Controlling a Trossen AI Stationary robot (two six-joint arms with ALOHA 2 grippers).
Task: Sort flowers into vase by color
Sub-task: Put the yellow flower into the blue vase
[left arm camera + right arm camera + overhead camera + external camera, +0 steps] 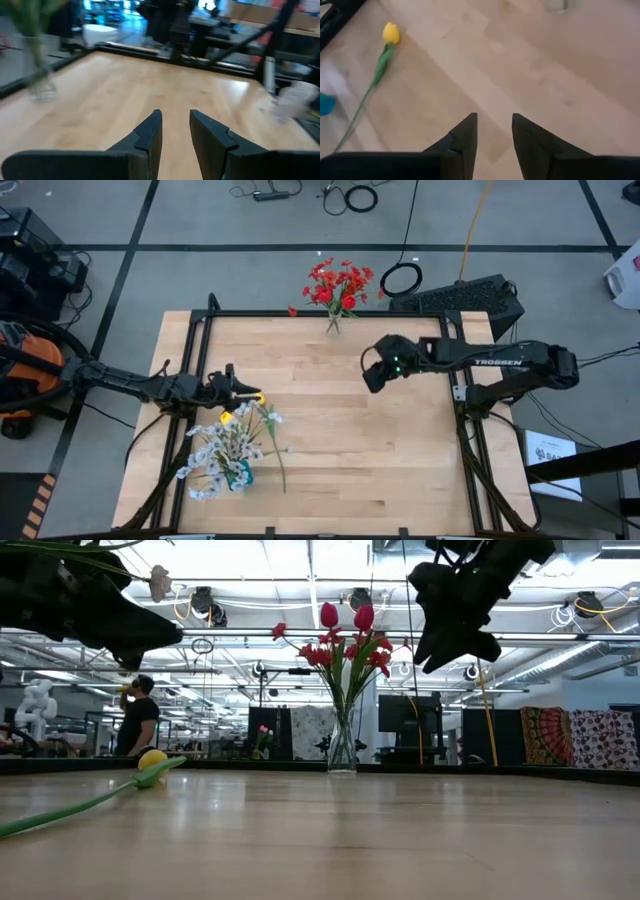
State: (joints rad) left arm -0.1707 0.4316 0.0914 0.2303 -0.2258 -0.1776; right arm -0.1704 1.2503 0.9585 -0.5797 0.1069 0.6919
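Red flowers stand in a clear glass vase at the middle of the table's far edge. A bunch of white flowers stands upright at the near left. One yellow tulip lies on the wood, head toward the far side and stem running toward the near edge. My left gripper hovers open beside the tulip's head, pointing level toward the table's right. My right gripper hangs open above the table's middle, slanting down toward the left. Both wrist views show nothing between the fingers.
A black metal frame runs around the tabletop. A blue base sits under the white bunch. Bare wood stretches across the middle and near right. Beyond the far edge, a person stands in the room.
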